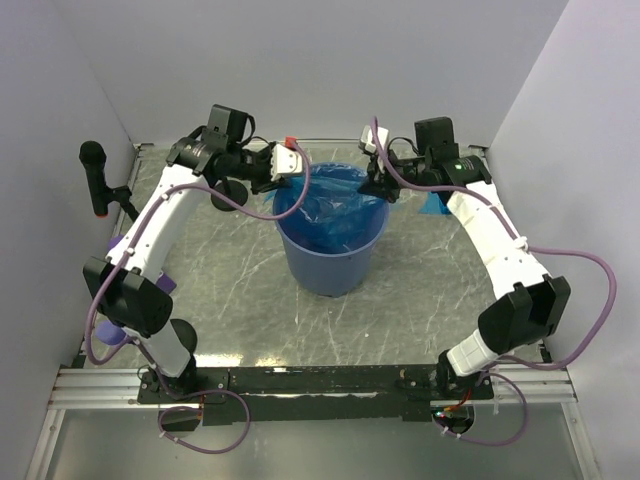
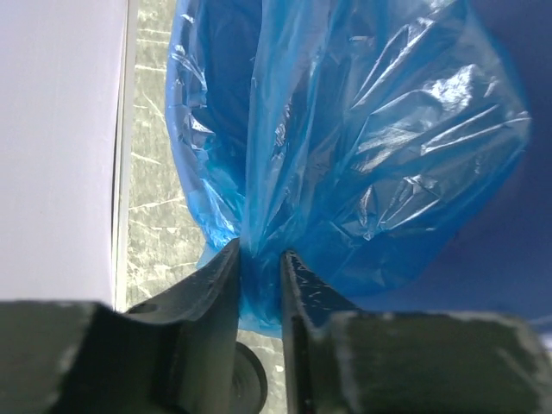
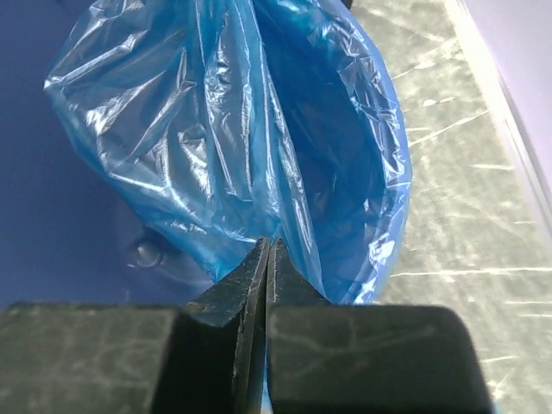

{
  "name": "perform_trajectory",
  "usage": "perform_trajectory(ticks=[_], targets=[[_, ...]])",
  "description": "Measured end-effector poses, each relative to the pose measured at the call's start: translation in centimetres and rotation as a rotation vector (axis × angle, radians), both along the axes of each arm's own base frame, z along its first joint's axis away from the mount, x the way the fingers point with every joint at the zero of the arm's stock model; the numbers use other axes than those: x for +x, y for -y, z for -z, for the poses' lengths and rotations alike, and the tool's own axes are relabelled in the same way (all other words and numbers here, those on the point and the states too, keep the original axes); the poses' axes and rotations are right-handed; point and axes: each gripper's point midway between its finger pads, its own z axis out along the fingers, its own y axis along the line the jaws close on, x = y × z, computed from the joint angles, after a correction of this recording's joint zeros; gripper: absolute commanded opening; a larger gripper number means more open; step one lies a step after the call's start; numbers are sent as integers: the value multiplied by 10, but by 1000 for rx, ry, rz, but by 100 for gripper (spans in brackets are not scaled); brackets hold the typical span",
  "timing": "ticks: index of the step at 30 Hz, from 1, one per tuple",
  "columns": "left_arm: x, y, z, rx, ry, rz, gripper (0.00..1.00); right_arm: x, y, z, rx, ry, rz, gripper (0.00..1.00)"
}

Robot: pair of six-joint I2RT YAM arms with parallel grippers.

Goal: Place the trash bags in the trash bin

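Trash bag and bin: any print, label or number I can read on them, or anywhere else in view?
None can be read in any view.
trash bag: plain blue film, no print.
trash bin: bare blue wall, no label.
right arm: a small green light, no lettering.

We see a thin, glossy, crinkled plastic film bag (image 2: 362,172), a smooth, rigid plastic bin (image 1: 330,265) and a table (image 1: 430,290) with a marble-like, faintly shiny top.
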Motion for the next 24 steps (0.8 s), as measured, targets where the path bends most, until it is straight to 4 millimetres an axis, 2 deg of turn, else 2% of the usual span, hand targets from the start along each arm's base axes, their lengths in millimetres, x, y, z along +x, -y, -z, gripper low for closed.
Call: perform_trajectory(ticks=[3, 6, 9, 15, 24], targets=[[-5, -2, -3, 4, 4, 6, 14, -8, 3, -3, -9, 54, -20, 0], [-13, -4, -4, 15, 0, 17, 1, -27, 7, -7, -21, 111, -52, 0], [-24, -6, -5, 25, 2, 32, 1, -53, 7, -15, -19, 184, -101, 0], [-64, -10, -4, 38, 7, 73, 1, -105, 3, -17, -16, 292, -192, 0], [-103, -14, -13, 33, 126, 87, 1, -128, 6, -3, -18, 330, -193, 0]])
